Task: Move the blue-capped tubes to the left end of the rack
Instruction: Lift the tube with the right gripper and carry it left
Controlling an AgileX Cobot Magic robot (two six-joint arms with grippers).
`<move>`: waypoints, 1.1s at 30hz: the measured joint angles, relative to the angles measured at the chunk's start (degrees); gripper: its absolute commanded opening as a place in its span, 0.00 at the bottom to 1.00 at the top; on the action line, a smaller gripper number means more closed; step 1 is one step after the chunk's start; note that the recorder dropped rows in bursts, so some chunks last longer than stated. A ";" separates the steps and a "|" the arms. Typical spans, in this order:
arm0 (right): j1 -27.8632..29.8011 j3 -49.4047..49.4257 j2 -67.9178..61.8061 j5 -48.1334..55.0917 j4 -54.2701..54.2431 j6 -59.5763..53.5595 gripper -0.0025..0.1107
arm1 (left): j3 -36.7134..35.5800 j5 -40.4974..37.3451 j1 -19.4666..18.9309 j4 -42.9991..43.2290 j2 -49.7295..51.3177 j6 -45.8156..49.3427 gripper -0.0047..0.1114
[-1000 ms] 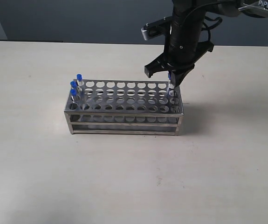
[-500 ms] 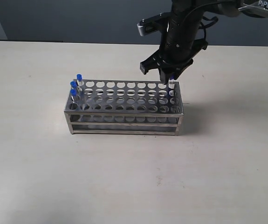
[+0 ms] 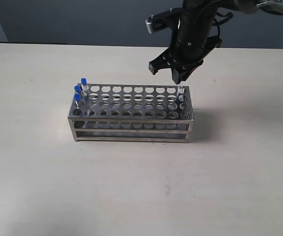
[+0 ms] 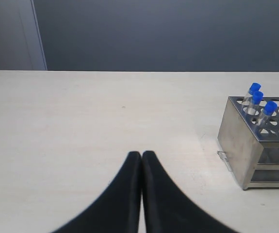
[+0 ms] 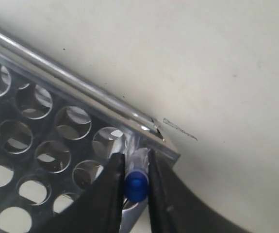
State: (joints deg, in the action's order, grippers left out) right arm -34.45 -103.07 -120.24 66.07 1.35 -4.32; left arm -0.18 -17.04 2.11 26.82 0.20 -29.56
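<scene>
The left gripper (image 4: 141,154) has its black tips pressed together. Three thin clear blue-capped tubes (image 3: 80,90) stand at the left end of the rectangular silver metal rack (image 3: 131,105). At its far right corner the right gripper (image 5: 135,162) is clamped on the fourth blue-capped tube (image 5: 136,184).

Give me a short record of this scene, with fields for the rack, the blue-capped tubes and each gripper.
rack: silver, upright on the table
left-end tubes: three, blue caps, seated in holes
fourth tube: at the rack's right end, back corner hole in the exterior view
right gripper: shut on the fourth tube's cap
left gripper: shut, empty, off the rack's left end
remaining: fourth tube not yet at the left end
</scene>
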 measured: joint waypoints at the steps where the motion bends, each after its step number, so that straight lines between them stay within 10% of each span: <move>1: -0.10 0.00 0.91 0.00 0.00 0.00 0.01 | 0.00 0.00 0.00 0.00 0.00 0.00 0.05; 33: -10.11 0.00 12.68 -2.47 -15.36 -9.80 0.01 | 0.00 0.00 0.00 0.00 0.00 0.00 0.05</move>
State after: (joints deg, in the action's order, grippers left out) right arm -44.56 -103.07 -107.57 63.60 -14.00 -14.12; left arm -0.18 -17.04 2.11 26.82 0.20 -29.56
